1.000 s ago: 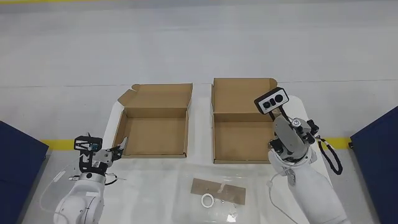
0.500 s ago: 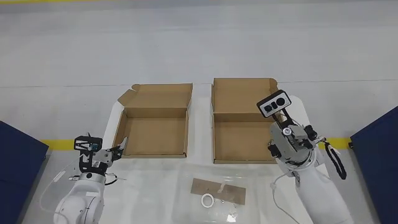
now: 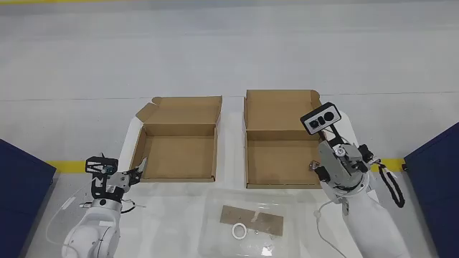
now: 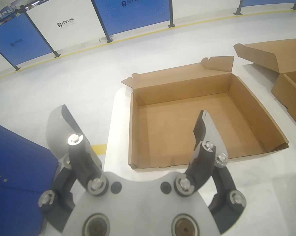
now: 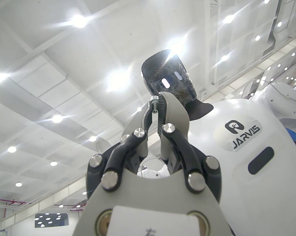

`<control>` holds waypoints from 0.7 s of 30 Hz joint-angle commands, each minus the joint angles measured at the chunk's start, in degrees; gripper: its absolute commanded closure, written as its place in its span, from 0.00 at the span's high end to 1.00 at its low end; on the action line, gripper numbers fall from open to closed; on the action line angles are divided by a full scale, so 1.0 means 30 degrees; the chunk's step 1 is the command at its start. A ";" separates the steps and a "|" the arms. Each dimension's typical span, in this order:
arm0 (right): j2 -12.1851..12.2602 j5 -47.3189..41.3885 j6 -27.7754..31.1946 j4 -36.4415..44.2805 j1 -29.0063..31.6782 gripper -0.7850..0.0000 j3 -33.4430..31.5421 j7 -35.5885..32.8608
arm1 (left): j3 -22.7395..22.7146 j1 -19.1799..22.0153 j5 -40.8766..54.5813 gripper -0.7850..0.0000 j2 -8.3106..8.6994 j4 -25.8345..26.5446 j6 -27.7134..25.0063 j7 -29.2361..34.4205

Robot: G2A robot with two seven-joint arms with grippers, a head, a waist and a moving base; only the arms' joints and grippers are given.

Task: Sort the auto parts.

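My right gripper (image 5: 154, 100) points up at the ceiling, shut on a small threaded screw (image 5: 154, 104) held at its fingertips. In the top view that right arm (image 3: 338, 166) hovers over the right edge of the right cardboard box (image 3: 278, 163). My left gripper (image 4: 133, 111) is open with nothing between its fingers, just off the near left corner of the left cardboard box (image 4: 197, 126), and it shows in the top view as the left gripper (image 3: 133, 173). A clear plastic bin at the table's front holds a white ring (image 3: 239, 231) and small parts (image 3: 267, 249).
Both boxes (image 3: 179, 154) stand open side by side with lids folded back, the left one's floor bare, a small metal part in the right one. A brown card strip (image 3: 252, 219) lies in the bin. Blue panels (image 3: 18, 179) flank the table on both sides.
The right arm has shifted a little to the right and toward the table's front, over the right box's edge. The left arm has kept still.
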State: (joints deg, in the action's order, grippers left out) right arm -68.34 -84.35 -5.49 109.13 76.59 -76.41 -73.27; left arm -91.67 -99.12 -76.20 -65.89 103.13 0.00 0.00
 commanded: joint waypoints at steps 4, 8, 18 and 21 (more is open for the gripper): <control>0.0180 0.1416 -0.0640 -0.0025 0.0505 0.00 -0.1131 0.0227 | 0.0000 0.0000 0.0000 1.00 0.0000 0.0000 0.0000 0.0000; 0.0437 0.3053 -0.1394 -0.0225 0.0996 0.00 -0.2540 -0.0191 | 0.0000 0.0000 0.0000 1.00 0.0000 0.0000 0.0000 0.0000; 0.1325 0.8727 -0.2728 -0.0563 0.1946 0.00 -0.6870 -0.2504 | 0.0000 0.0000 0.0000 1.00 0.0000 0.0000 0.0000 0.0000; 0.1455 0.9838 -0.2358 -0.0737 0.1952 0.00 -0.7444 -0.2942 | 0.0000 0.0000 0.0000 1.00 0.0000 0.0000 0.0000 0.0000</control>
State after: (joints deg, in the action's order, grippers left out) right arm -63.98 -54.39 -12.58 106.98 82.45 -98.80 -82.08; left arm -91.67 -99.12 -76.20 -65.89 103.13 0.00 0.00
